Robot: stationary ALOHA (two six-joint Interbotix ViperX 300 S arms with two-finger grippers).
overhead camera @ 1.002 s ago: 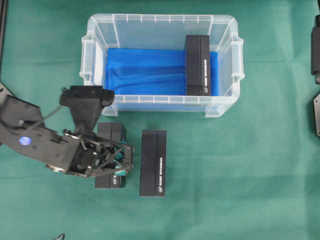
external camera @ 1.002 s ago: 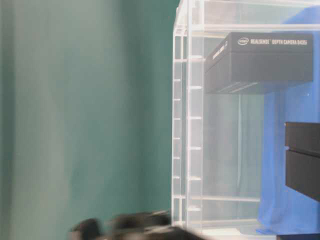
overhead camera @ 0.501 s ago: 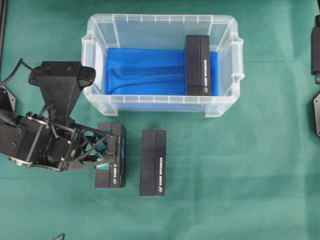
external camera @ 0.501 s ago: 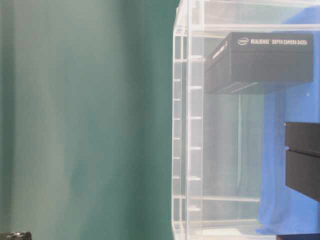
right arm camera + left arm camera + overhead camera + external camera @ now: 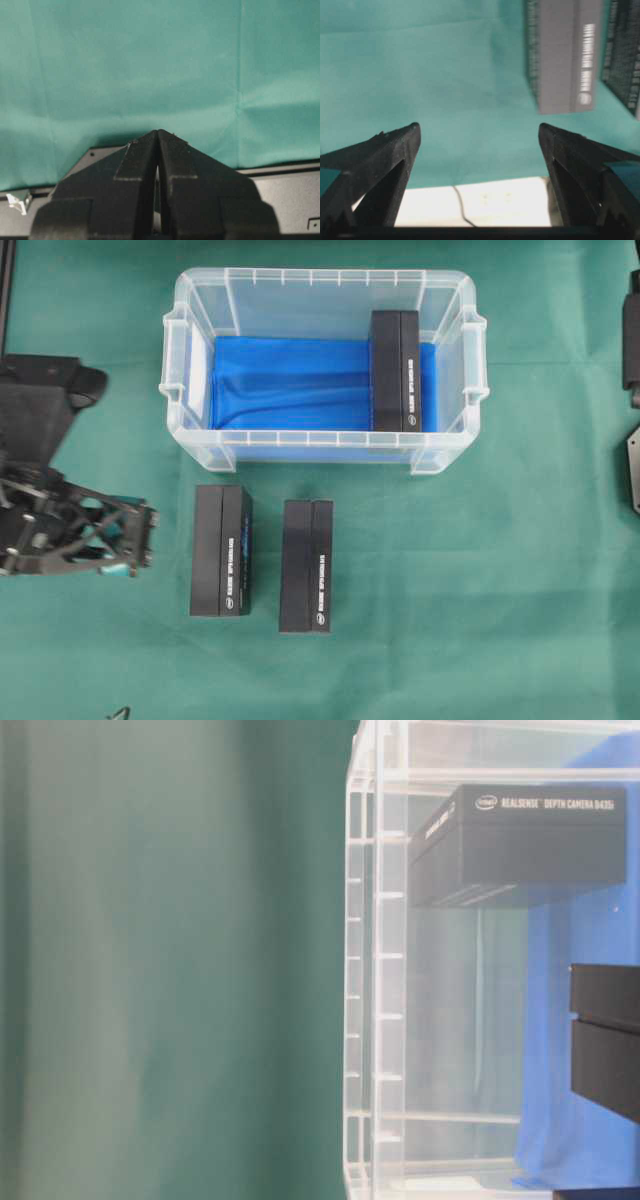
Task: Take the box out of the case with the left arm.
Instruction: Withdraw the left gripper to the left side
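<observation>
The clear case (image 5: 318, 452) with its blue lining stands at the top middle of the overhead view, and its ribbed wall (image 5: 375, 970) stands just right of the middle of the table-level view. One black box (image 5: 395, 370) lies inside against the right wall, also seen as the box (image 5: 520, 840) through the plastic. Two more black boxes (image 5: 221, 565) (image 5: 306, 566) lie side by side on the green cloth in front of the case. My left gripper (image 5: 143, 540) is at the far left, well clear of them, open and empty. In the left wrist view its fingers (image 5: 380, 155) frame bare cloth below a box (image 5: 565, 55). My right gripper (image 5: 158, 132) is shut on nothing.
Green cloth (image 5: 480, 620) covers the table. Parts of the right arm (image 5: 632, 330) show at the right edge. A white strip with a thin cable (image 5: 470, 205) lies beyond the cloth's edge in the left wrist view.
My left gripper has drawn back to the left, away from the left-hand box on the cloth, staying open. That box lies where it was left; the one in the case has not moved.
</observation>
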